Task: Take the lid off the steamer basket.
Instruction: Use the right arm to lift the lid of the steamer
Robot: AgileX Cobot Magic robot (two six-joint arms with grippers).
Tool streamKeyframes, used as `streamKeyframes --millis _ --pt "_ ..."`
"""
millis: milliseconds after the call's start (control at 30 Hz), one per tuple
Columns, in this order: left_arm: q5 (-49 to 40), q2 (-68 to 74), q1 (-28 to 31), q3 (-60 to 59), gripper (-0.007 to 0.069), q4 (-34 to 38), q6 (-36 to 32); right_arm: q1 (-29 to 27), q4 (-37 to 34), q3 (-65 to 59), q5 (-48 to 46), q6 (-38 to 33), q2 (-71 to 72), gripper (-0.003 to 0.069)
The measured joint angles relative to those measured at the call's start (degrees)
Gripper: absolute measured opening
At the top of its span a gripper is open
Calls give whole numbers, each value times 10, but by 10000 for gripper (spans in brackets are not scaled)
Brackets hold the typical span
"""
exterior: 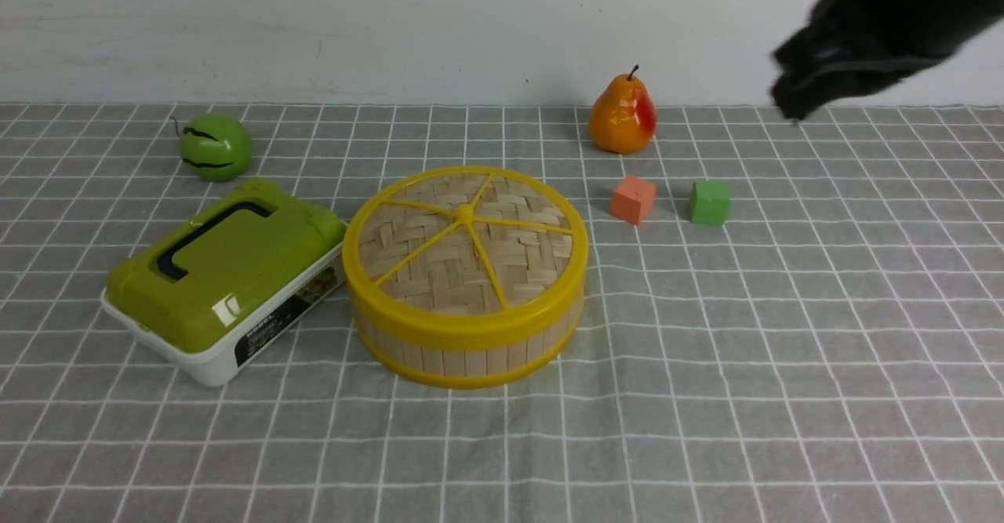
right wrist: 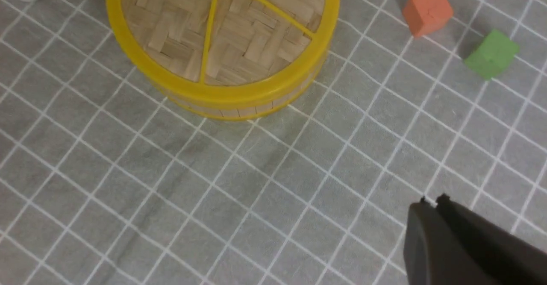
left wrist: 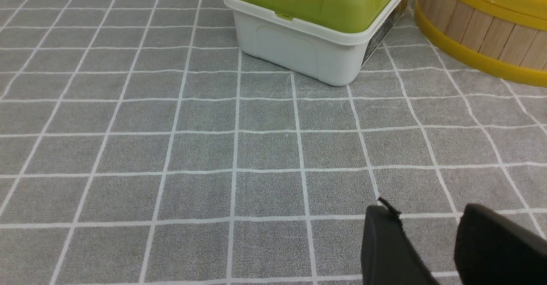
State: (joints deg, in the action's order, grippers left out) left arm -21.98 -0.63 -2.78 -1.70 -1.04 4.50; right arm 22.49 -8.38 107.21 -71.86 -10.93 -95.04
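Note:
The lid (exterior: 465, 241), a woven bamboo disc with a yellow rim and spokes, sits on the steamer basket (exterior: 471, 354) at the middle of the checked cloth. My right gripper (exterior: 788, 107) shows as a dark blur high at the far right, well away from the basket. In the right wrist view it (right wrist: 431, 201) is shut and empty, above bare cloth, with the lid (right wrist: 222, 33) and basket wall (right wrist: 239, 110) some way off. My left gripper (left wrist: 427, 214) is open and empty, low over the cloth, and does not show in the front view. The basket wall (left wrist: 478, 28) lies beyond it.
A green-and-white box (exterior: 223, 272) lies against the basket's left side and shows in the left wrist view (left wrist: 316, 3). A green ball (exterior: 214, 147) sits back left and a pear (exterior: 623, 115) back right. An orange cube (exterior: 633, 199) and a green cube (exterior: 709, 202) sit right of the basket. A wall closes the back.

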Motion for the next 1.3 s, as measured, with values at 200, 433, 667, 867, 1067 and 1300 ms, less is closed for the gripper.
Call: streamKeyframes --millis 200,433,667,867,1067,1300 --pt "0 0 0 0 239 0 0 58 7 133 1 37 -156 15" --pt "0 0 0 0 239 0 0 98 9 231 1 58 -263 161" --pt "0 0 0 0 239 0 0 113 23 254 59 77 -318 517" --pt "0 0 0 0 239 0 0 113 24 255 124 94 -342 596" --pt "0 0 0 0 239 2 0 113 24 255 175 109 -374 485" --pt "0 0 0 0 239 4 0 113 28 255 187 109 -405 358"
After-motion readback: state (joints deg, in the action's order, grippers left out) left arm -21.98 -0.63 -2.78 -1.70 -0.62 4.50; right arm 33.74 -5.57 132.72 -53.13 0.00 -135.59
